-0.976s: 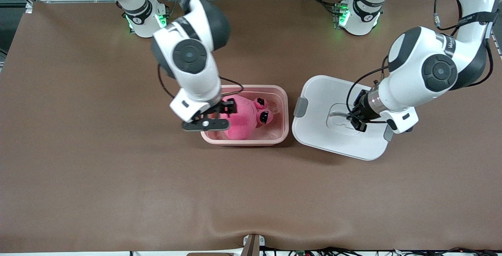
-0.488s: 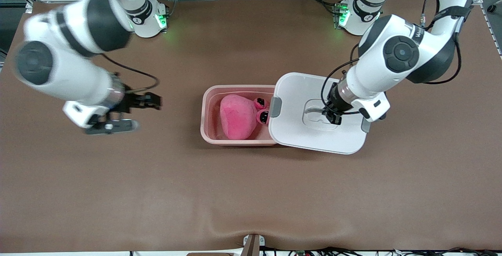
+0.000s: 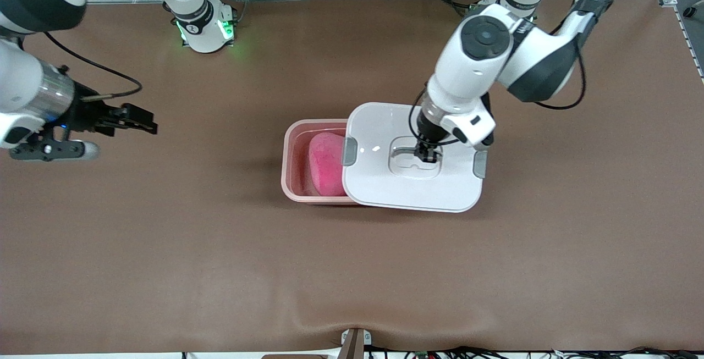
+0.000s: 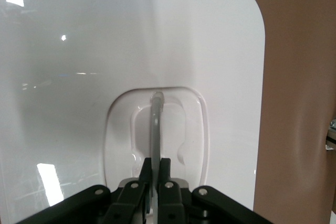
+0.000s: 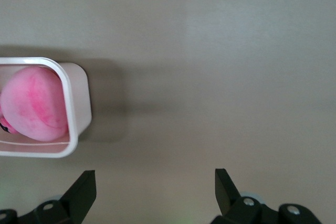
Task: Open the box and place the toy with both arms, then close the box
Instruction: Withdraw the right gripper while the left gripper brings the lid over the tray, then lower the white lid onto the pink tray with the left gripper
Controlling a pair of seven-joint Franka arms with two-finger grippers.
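The translucent pink box tub sits mid-table with the hot-pink toy inside; its face is hidden under the lid. The tub and the toy also show in the right wrist view. My left gripper is shut on the grey handle of the white lid and holds the lid over the part of the tub toward the left arm's end. My right gripper is open and empty over bare table toward the right arm's end; its fingertips stand wide apart.
The brown table mat spreads all around the box. The arms' green-lit bases stand along the edge farthest from the front camera. A grey side clip on the lid hangs over the tub's opening.
My left gripper carried the lid from the table beside the tub to over the tub, covering the toy's face. My right gripper swung away from over the toy toward the right arm's end.
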